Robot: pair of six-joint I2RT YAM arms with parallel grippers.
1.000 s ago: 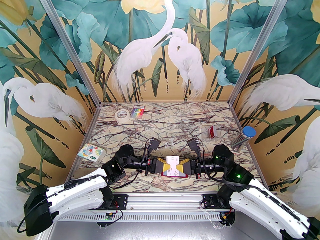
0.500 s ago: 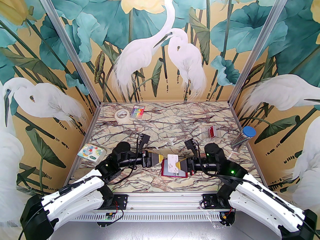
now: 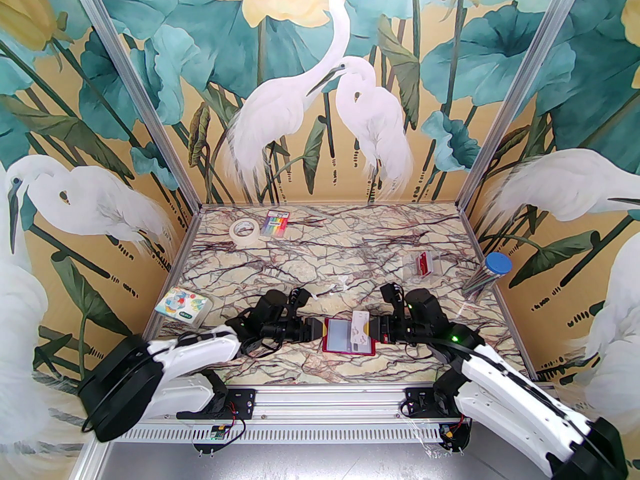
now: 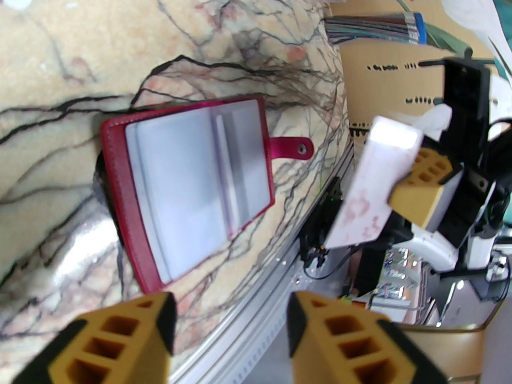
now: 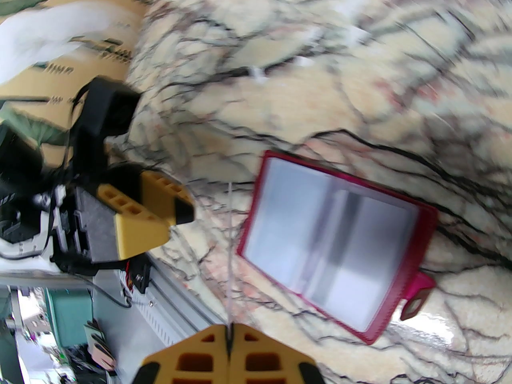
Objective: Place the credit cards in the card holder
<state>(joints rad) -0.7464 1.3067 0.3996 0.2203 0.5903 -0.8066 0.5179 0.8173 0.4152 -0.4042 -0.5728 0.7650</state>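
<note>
pale card (image 4: 372, 182) in right gripper (image 5: 230, 329), near red card holder (image 4: 116, 166)

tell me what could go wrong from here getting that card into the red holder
1. The right end effector pinches the pale card by one edge alone, so the card could pivot or slip when pushed against a sleeve.
2. The card holder lies open and loose on the table. The left end effector is open near its left edge and grips nothing, so the holder may slide under the push.
</note>
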